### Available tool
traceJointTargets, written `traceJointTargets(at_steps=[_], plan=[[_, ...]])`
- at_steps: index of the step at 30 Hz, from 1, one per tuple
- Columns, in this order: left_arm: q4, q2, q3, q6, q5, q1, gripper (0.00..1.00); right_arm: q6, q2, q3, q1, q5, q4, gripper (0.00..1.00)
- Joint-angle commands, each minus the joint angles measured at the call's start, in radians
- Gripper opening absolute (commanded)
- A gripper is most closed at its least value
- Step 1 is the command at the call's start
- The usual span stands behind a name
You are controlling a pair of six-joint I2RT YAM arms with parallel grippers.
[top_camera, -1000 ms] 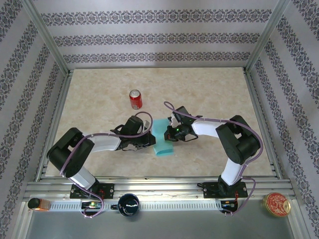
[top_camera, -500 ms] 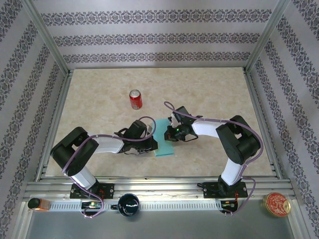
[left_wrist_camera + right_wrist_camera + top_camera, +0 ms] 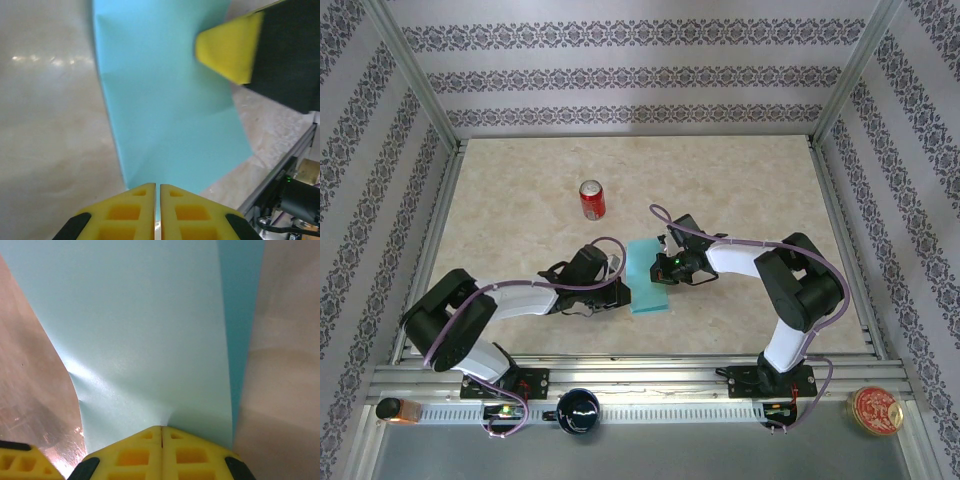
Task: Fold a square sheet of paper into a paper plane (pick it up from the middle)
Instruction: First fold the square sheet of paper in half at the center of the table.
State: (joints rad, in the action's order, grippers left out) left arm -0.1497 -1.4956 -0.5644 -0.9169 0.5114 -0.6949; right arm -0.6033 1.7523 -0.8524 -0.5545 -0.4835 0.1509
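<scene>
Marble-patterned table [image 3: 740, 190] is seen bearing the folded turquoise paper sheet [image 3: 648, 275] at its middle. The sheet is flanked on the left by the left gripper [image 3: 158, 192], its jaws slightly open, and pinched from the right by the right gripper [image 3: 161, 432], its jaws pressed together on it. Red soda can [image 3: 591, 199] is seen upright, well behind.

The left gripper [image 3: 623, 292] had slid further from the can [image 3: 591, 199]. It went from about the middle of the paper's [image 3: 648, 272] can-side edge down toward the corner farthest from the can on that side. The left arm [image 3: 515, 297] had dropped and stretched out, and its raised elbow had sunk low and swung further from the can. The paper had been bowed up, with a curled lip at the end away from the can. It had now flattened into a plain strip.
</scene>
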Motion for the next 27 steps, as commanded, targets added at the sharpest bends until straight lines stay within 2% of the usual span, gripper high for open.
traceJointTargets(at_steps=[1, 12, 20, 24, 27], plan=[[-0.058, 0.015, -0.029, -0.025, -0.016, -0.017, 0.11, -0.009, 0.016, 0.046, -0.001, 0.108, 0.092, 0.00], [-0.200, -0.131, 0.000, -0.083, 0.051, -0.053, 0.11, -0.010, 0.026, 0.052, -0.001, 0.106, 0.084, 0.00], [-0.141, -0.086, 0.128, -0.067, 0.017, -0.064, 0.11, -0.009, 0.033, 0.055, 0.003, 0.106, 0.079, 0.00], [-0.073, -0.061, 0.111, -0.022, 0.030, -0.086, 0.12, -0.010, 0.034, 0.055, 0.004, 0.108, 0.078, 0.00], [0.055, -0.032, 0.061, 0.039, -0.011, -0.112, 0.12, -0.009, 0.029, 0.056, 0.005, 0.109, 0.082, 0.00]])
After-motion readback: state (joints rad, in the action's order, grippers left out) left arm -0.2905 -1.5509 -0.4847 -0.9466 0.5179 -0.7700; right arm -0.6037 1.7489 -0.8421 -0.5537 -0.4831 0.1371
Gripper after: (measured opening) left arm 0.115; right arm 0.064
